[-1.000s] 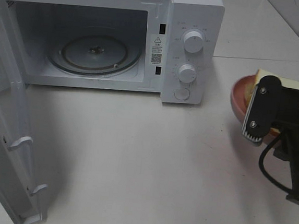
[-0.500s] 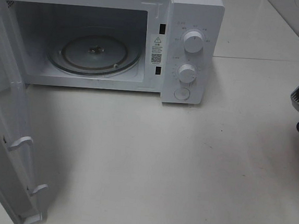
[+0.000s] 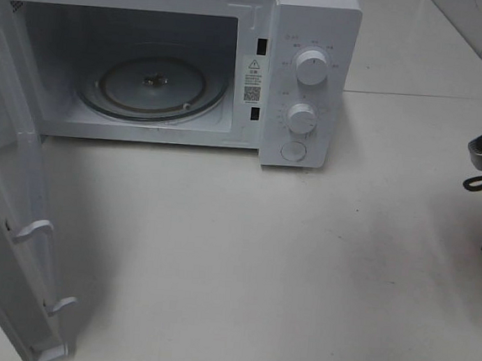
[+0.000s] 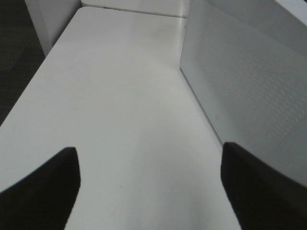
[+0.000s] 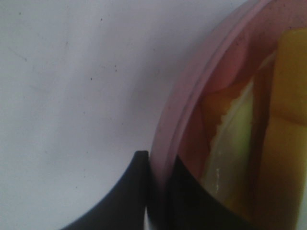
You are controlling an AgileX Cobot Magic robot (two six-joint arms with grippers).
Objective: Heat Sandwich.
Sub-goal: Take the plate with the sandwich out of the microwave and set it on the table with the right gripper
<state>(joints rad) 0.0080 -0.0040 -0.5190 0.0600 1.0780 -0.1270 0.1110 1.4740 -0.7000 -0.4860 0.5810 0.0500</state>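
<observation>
Two hands: the right hand (image 5: 156, 191) pinches the pink plate's (image 5: 192, 96) rim, sandwich (image 5: 283, 143) on it, at the worktop's (image 3: 259, 258) right edge, while the left hand (image 4: 148, 187) hovers open beside the microwave (image 3: 310, 68).

A white microwave (image 3: 175, 61) stands on a pale countertop (image 3: 243, 257), its door (image 3: 11, 203) swung wide open to the left, a glass turntable (image 3: 152, 84) inside the cavity, two round dials (image 3: 310, 67) above a button on its panel
</observation>
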